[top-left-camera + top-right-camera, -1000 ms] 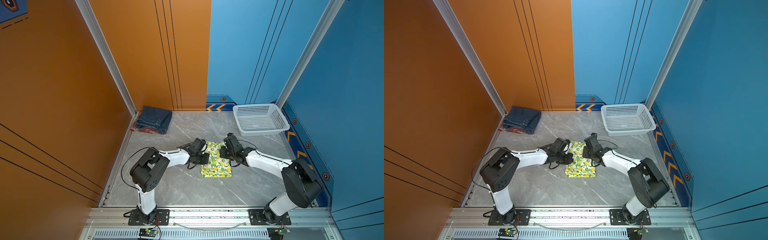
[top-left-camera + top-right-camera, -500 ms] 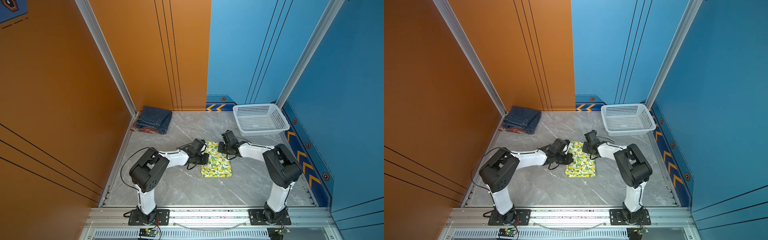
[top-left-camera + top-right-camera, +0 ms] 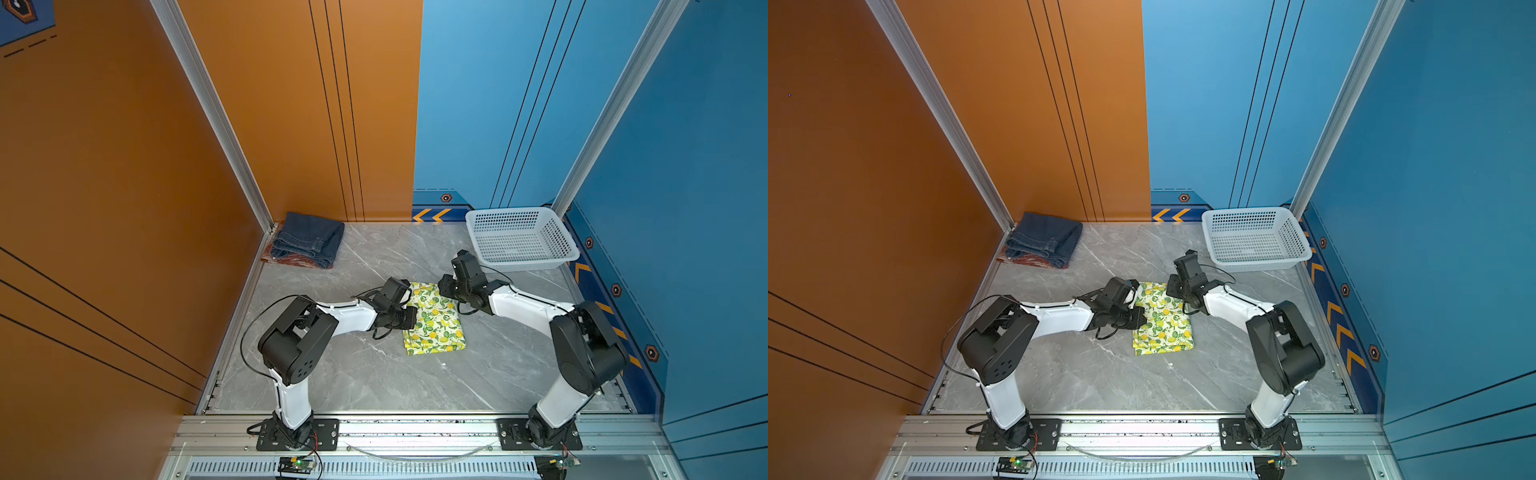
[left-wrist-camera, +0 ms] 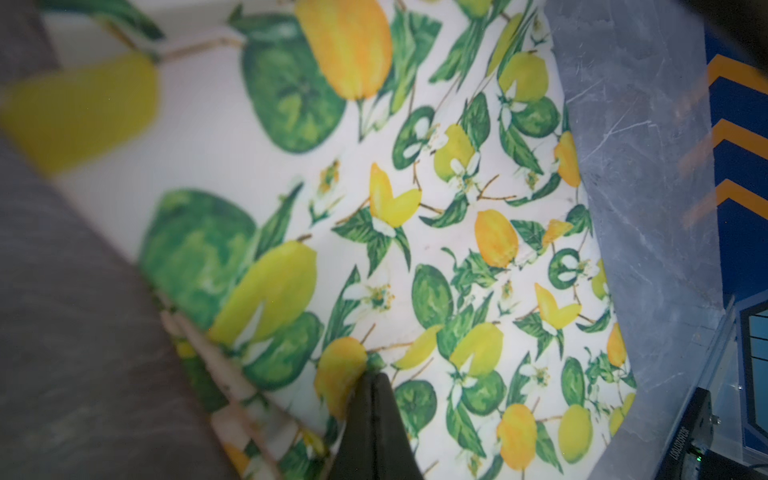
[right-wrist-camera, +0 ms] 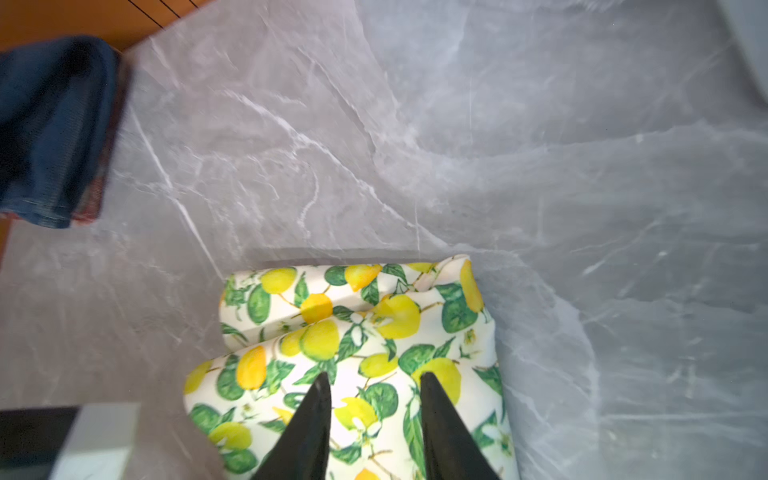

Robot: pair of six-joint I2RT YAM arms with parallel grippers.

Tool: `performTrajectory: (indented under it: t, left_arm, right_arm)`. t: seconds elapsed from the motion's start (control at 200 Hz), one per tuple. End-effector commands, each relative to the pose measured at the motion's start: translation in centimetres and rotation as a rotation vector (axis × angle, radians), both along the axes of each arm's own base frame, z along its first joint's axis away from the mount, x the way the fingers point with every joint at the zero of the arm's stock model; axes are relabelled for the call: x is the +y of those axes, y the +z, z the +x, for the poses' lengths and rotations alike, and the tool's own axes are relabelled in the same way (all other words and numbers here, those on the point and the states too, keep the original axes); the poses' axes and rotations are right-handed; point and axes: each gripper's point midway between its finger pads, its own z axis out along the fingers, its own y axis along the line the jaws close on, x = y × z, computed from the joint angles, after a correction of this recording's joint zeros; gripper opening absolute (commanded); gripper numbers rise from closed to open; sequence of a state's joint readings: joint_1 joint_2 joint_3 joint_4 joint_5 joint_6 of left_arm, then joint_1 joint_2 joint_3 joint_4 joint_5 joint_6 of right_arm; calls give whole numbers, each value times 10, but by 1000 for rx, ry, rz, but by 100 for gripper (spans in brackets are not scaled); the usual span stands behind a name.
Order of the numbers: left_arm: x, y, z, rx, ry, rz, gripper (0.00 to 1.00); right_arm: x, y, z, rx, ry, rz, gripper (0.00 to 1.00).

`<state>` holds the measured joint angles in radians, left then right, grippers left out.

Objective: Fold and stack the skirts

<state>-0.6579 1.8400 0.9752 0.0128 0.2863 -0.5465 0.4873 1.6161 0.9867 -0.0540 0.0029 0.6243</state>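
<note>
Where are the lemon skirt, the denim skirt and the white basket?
lemon skirt (image 3: 436, 326): in a top view, cloth's middle.
denim skirt (image 3: 309, 241): in a top view, upper face.
white basket (image 3: 557, 237): in a top view, right wall.

Three skirts: lemon print (image 3: 436, 328), dark denim (image 3: 309, 239), red plaid (image 3: 291, 262). One basket (image 3: 555, 239).

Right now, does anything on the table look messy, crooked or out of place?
Nothing is spilled or damaged. The lemon-print skirt lies folded in the middle, apart from the stack, and its far end puckers up instead of lying flat. In the far left corner, the plaid skirt pokes out unevenly from under the denim skirt.
</note>
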Motion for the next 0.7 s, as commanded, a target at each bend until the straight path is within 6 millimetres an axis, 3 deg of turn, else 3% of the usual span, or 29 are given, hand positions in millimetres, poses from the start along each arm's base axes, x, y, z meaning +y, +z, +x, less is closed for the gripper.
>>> performTrajectory:
  t: [0.0, 0.205, 0.355, 0.546, 0.696]
  left_arm:
    - [35, -46, -30, 157, 29, 140, 0]
    - [35, -44, -29, 154, 33, 142, 0]
    - [34, -44, -29, 157, 35, 142, 0]
    - [34, -43, -31, 158, 34, 139, 0]
    - [35, -42, -33, 158, 35, 141, 0]
  right_arm:
    - [-19, -9, -34, 38, -20, -68, 37]
    - [-28, -26, -86, 70, -14, -117, 36]
    - [-33, -58, -115, 138, -6, -140, 33]
    - [-30, -97, -138, 226, 15, -173, 29]
    - [-26, -94, -139, 227, 29, -184, 29]
